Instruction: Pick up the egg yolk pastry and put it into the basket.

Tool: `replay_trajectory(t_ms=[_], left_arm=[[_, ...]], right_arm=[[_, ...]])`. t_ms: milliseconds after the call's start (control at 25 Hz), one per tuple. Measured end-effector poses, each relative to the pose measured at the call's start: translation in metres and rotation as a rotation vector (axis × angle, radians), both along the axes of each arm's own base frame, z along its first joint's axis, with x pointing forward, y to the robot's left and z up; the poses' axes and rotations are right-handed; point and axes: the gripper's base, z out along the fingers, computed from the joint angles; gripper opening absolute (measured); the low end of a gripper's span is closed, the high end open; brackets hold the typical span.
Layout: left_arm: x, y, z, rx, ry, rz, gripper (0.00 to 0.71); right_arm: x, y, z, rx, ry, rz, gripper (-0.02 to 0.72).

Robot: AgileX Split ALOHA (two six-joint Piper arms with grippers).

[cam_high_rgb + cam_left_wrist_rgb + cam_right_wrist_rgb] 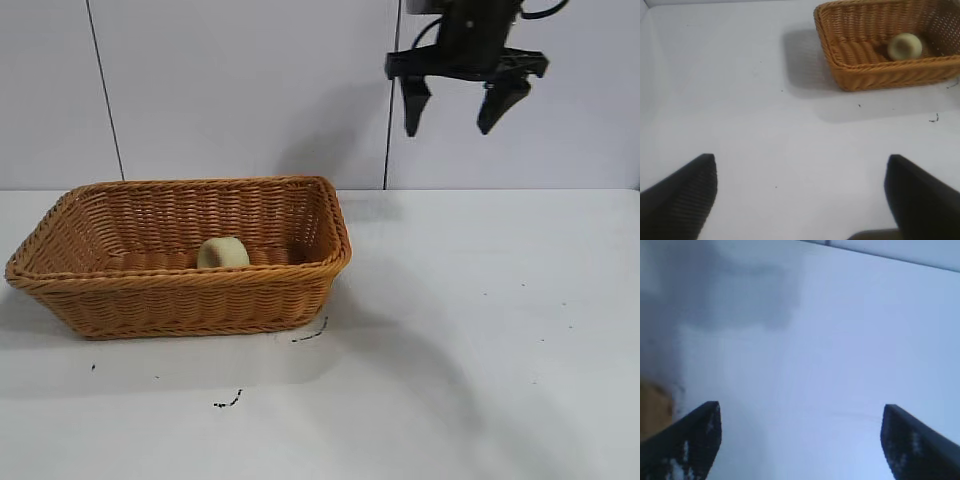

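Note:
The pale yellow-green egg yolk pastry (223, 253) lies inside the orange-brown wicker basket (120, 290), on its floor near the middle. It also shows in the left wrist view (905, 46), inside the basket (865, 75). My right gripper (456, 128) hangs open and empty high above the table, to the right of the basket and well clear of it. In its own view the right gripper (800, 412) is wide open over bare table. My left gripper (801, 165) is open and empty over the table, far from the basket; it is out of the exterior view.
The white table (480, 350) has small dark marks (228, 402) in front of the basket. A pale wall with vertical seams stands behind. A corner of the basket (652, 407) shows at the edge of the right wrist view.

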Motion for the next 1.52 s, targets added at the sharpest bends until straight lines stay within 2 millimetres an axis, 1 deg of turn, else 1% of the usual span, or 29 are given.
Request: replay_trajectory(t_ms=[80,160,240,400,480,520,560,640,680,760,800,880,960,1000,1160,1240,1360,1400,1520], left_arm=[[0.000,0.000,0.000,0.000,0.000,0.000,0.693],[0.000,0.000,0.000,0.000,0.000,0.000,0.693],[0.000,0.000,0.000,0.000,0.000,0.000,0.693],[0.000,0.000,0.000,0.000,0.000,0.000,0.693],[0.000,0.000,0.000,0.000,0.000,0.000,0.693],[0.000,0.000,0.000,0.000,0.000,0.000,0.693],[0.000,0.000,0.000,0.000,0.000,0.000,0.693],[0.000,0.000,0.000,0.000,0.000,0.000,0.693],[0.000,0.000,0.000,0.000,0.000,0.000,0.693],[0.000,0.000,0.000,0.000,0.000,0.000,0.693],[0.000,0.000,0.000,0.000,0.000,0.000,0.693],[0.000,0.000,0.000,0.000,0.000,0.000,0.693],[0.000,0.000,0.000,0.000,0.000,0.000,0.693],[0.000,0.000,0.000,0.000,0.000,0.000,0.693],[0.000,0.000,0.000,0.000,0.000,0.000,0.693],[0.000,0.000,0.000,0.000,0.000,0.000,0.693],[0.000,0.000,0.000,0.000,0.000,0.000,0.693],[0.000,0.000,0.000,0.000,0.000,0.000,0.693],[0.000,0.000,0.000,0.000,0.000,0.000,0.693]], right_arm=[[0.003,-0.021,0.000,-0.001,0.001,-0.041,0.624],[0.004,-0.035,0.000,-0.001,0.001,-0.068,0.624],[0.005,-0.044,0.000,-0.001,0.002,-0.086,0.624],[0.002,-0.055,-0.002,-0.004,0.022,-0.102,0.624],[-0.005,-0.060,-0.001,-0.007,0.047,-0.111,0.624],[-0.011,-0.062,0.003,-0.007,0.055,-0.115,0.624],[-0.016,-0.064,0.001,-0.010,0.078,-0.117,0.624],[-0.033,-0.066,0.008,-0.014,0.110,-0.119,0.624],[-0.043,-0.066,0.015,-0.011,0.117,-0.119,0.624],[-0.065,-0.066,0.019,-0.008,0.160,-0.119,0.624],[-0.077,-0.066,0.025,-0.006,0.167,-0.119,0.624],[-0.105,-0.068,0.027,-0.009,0.212,-0.120,0.624],[-0.137,-0.069,0.036,-0.007,0.230,-0.123,0.624],[-0.153,-0.070,0.036,-0.008,0.251,-0.123,0.624],[-0.224,-0.073,0.048,-0.006,0.263,-0.128,0.624],[-0.260,-0.074,0.056,0.003,0.240,-0.132,0.624],[-0.311,-0.076,0.055,0.021,0.192,-0.134,0.624],[-0.327,-0.076,0.056,0.032,0.154,-0.133,0.624],[-0.371,-0.077,0.052,0.052,0.031,-0.130,0.624]])
